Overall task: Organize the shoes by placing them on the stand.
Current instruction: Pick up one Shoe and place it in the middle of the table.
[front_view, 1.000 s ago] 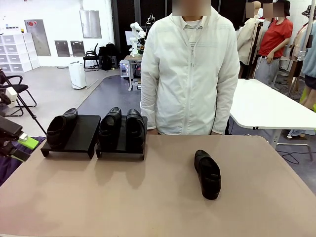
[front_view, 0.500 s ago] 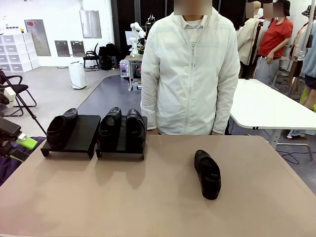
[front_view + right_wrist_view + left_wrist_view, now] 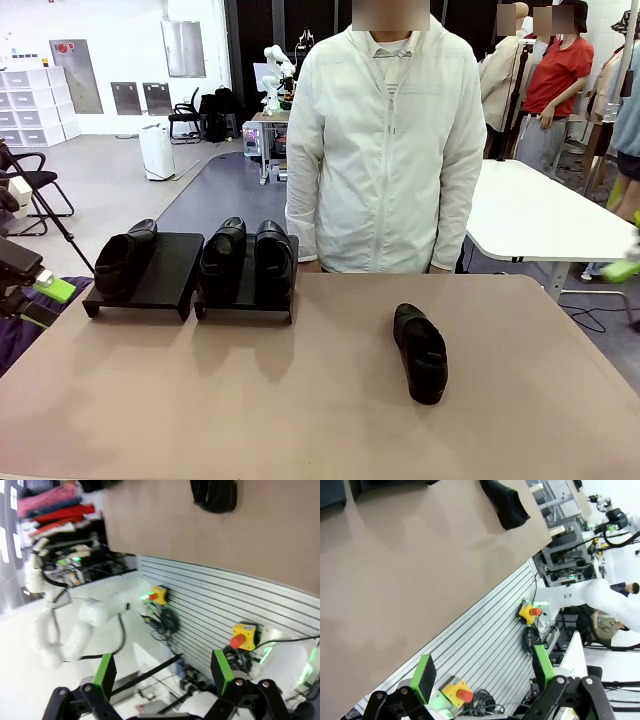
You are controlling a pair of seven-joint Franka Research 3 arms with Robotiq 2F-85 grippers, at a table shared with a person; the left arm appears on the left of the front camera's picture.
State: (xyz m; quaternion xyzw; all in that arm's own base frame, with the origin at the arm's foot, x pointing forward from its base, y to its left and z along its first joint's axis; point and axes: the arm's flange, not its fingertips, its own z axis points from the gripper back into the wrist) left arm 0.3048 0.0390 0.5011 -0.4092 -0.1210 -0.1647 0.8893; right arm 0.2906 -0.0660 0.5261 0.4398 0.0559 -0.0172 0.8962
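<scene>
Both tools stand released and empty, the left tool off the desk's left edge and the right tool off its right edge, while three shoes sit on the stand and a lone shoe lies on open desktop right of centre

- The left gripper is cut off by the left edge of the front view. Just its green pads and a bit of black show.
- A blurry green streak at the right edge of the front view is the right gripper. It is too smeared to make out its shape.
- In the left wrist view, one shoe runs off the top edge.
- In the right wrist view, a black shoe is cut by the top edge and looks fuzzy.
- The person's hands sit behind the table edge.
</scene>
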